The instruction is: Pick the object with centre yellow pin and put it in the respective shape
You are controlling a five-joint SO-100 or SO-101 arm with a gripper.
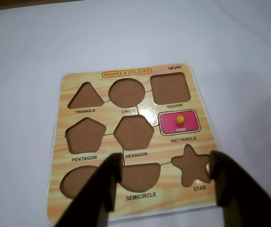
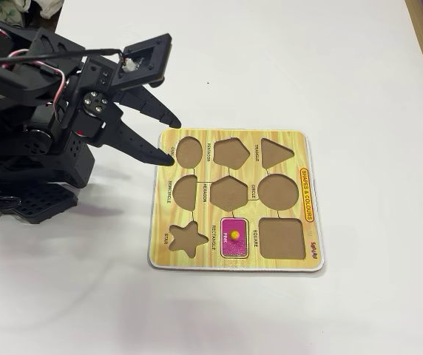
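Note:
The magenta-pink piece with the yellow centre pin [image 1: 179, 123] [image 2: 234, 237] lies flat inside the cutout labelled RECTANGLE on the yellow wood-grain puzzle board [image 1: 107, 127] [image 2: 285, 140]. It fills that cutout, so the brown base is hidden. My black gripper [image 1: 166, 165] [image 2: 171, 140] hangs open above the board's near edge in the wrist view, over the semicircle and star cutouts, with nothing between its fingers. In the fixed view it is at the board's upper left corner, well away from the pink piece.
The board's other cutouts, triangle, circle, square [image 1: 170, 88], pentagon, hexagon, semicircle, star [image 1: 191, 163] and oval, show bare brown. The board rests on a white table [image 2: 330, 59]. The arm's black base [image 2: 34, 155] stands to the left in the fixed view.

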